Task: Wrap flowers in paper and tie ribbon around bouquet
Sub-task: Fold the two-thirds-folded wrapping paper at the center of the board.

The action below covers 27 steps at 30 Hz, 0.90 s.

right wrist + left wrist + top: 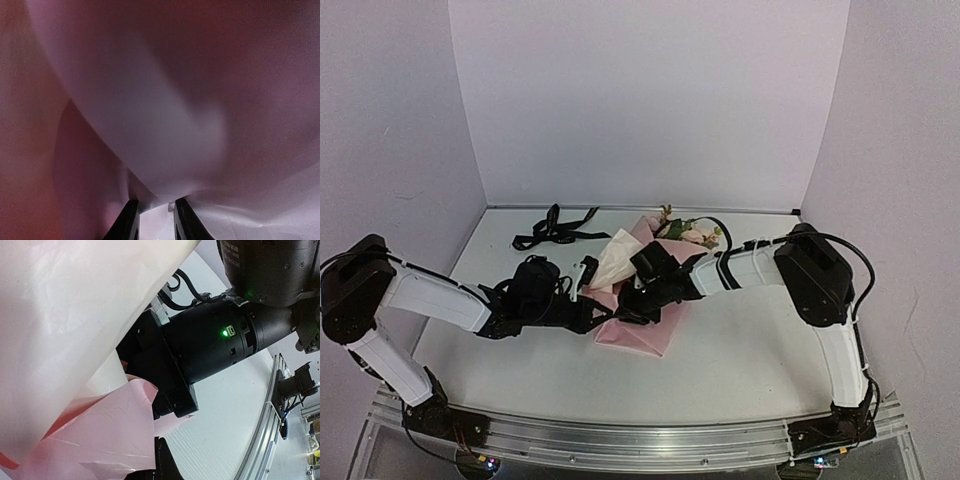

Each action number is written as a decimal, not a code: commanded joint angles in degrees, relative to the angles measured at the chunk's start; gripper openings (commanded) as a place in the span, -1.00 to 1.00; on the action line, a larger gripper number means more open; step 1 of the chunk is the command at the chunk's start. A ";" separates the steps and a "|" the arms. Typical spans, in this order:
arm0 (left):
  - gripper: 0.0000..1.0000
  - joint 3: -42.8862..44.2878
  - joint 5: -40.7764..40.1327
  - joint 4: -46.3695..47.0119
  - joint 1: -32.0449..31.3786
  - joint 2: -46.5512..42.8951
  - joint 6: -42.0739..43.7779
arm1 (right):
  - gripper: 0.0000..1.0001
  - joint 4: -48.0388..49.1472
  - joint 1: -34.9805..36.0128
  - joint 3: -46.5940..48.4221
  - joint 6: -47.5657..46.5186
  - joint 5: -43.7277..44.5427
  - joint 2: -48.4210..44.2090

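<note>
The pink paper lies in the middle of the table, wrapped loosely round the flowers, whose blossoms and leaves stick out at its far end. A pale flap of it stands up between the two wrists. My left gripper reaches in from the left and is shut on an edge of the paper; only one dark finger shows. My right gripper presses into the bundle from the right. Its fingers stand a narrow gap apart, and a fold of paper sits at their tips. The black ribbon lies loose at the back left.
The right arm's black wrist hangs close over the left gripper. White walls close in the table on three sides. A metal rail runs along the near edge.
</note>
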 commanded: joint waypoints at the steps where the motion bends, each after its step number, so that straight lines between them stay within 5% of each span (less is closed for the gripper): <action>1: -1.00 3.66 1.82 -1.03 -0.47 2.63 1.76 | -0.51 5.39 -1.22 -4.54 4.37 2.14 -3.12; 17: -0.99 10.25 2.51 -7.11 -0.81 9.08 4.35 | -0.43 8.20 -1.34 -22.58 5.38 11.12 -23.91; 22: -0.99 15.34 2.41 -13.60 -1.73 12.38 7.77 | -0.18 8.30 -1.79 -28.53 6.80 14.67 -30.49; 27: -0.99 20.68 0.05 -21.46 -4.22 16.11 11.76 | 0.32 8.35 -4.06 -30.36 8.56 14.81 -34.51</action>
